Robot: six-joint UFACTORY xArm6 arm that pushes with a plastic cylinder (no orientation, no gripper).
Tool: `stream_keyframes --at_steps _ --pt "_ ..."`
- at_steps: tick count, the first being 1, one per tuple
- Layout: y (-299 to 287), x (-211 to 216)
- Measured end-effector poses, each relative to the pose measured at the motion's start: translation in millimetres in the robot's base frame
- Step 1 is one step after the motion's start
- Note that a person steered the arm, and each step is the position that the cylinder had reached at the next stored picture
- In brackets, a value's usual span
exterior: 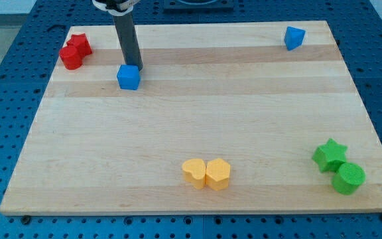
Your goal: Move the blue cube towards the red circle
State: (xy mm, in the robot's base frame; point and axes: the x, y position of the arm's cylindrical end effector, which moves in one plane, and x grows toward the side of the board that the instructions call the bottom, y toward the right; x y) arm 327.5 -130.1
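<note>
The blue cube (128,77) sits on the wooden board at the upper left. My rod comes down from the view's top and my tip (132,66) stands right behind the cube, at its top right edge, seemingly touching it. The red circle (71,57), a short red cylinder, lies further to the view's left near the board's top left corner, touching a red star (79,44) just above and right of it.
A blue triangular block (294,37) lies at the top right. A yellow heart (193,172) and a yellow hexagon (218,174) touch at the bottom middle. A green star (329,155) and a green cylinder (348,178) sit at the bottom right. The board's edge (25,149) borders a blue perforated table.
</note>
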Motion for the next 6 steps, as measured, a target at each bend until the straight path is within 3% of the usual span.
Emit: stream_keyframes --at_steps 1,2,3,5,6 --pt "53 -12" --pt "76 9" --pt "57 33" --pt "-24 40" --pt "-37 40"
